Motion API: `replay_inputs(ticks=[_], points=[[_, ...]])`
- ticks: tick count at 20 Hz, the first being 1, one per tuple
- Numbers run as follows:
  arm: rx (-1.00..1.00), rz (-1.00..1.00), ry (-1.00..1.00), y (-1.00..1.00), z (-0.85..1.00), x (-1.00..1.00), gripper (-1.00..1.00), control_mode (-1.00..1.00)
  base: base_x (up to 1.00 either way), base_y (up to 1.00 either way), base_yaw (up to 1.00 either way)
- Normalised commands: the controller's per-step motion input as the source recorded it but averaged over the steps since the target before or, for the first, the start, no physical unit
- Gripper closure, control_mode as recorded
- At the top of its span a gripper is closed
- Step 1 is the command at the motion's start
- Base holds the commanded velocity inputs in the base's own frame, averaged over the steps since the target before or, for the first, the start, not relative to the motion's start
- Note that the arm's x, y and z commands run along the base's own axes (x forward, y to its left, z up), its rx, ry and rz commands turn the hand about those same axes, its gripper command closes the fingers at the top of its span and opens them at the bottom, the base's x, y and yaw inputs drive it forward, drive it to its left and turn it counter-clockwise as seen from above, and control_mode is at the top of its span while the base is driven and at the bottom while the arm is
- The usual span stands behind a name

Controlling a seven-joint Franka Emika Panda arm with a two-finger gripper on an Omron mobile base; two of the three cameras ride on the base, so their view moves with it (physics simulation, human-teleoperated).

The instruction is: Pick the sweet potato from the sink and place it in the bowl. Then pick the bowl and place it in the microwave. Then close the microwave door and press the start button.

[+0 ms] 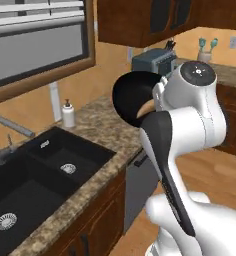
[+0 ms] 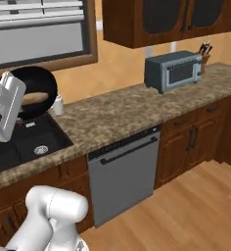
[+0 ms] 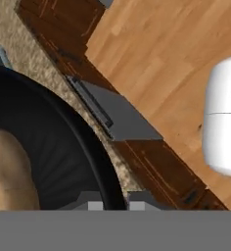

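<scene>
A glossy black bowl [image 1: 130, 95] [image 2: 39, 81] hangs tilted in the air over the counter edge beside the sink [image 1: 40, 170] [image 2: 24, 142]. The tan sweet potato [image 2: 34, 98] [image 3: 7, 171] lies inside it. My gripper [image 3: 112, 205] is shut on the bowl's rim [image 3: 95, 152], which runs between the two finger tips in the hand view. The white hand sits at the bowl's left side in the right base view. The microwave and its door are out of view.
A white soap dispenser [image 1: 68, 114] stands on the granite counter [image 2: 117, 112] behind the sink, by the faucet [image 1: 5, 132]. A grey toaster oven [image 2: 173, 71] and knife block [image 2: 204, 51] sit further right. A dishwasher front [image 2: 125, 171] and wooden floor [image 2: 186, 206] lie below.
</scene>
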Motion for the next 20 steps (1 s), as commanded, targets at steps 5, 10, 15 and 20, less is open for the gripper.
replay_inputs(ticks=[5, 10, 15, 20], points=[[0.0, 0.0, 0.0, 0.0, 0.0, 0.0, 1.0, 1.0, 0.0, -0.14, -0.95], [0.0, 0.0, 0.0, 0.0, 0.0, 0.0, 1.0, 1.0, 0.01, -0.39, -0.87], [0.0, 0.0, 0.0, 0.0, 0.0, 0.0, 1.0, 1.0, 0.19, -1.0, -0.38], [0.0, 0.0, 0.0, 0.0, 0.0, 0.0, 1.0, 1.0, 0.14, -1.0, -0.23]])
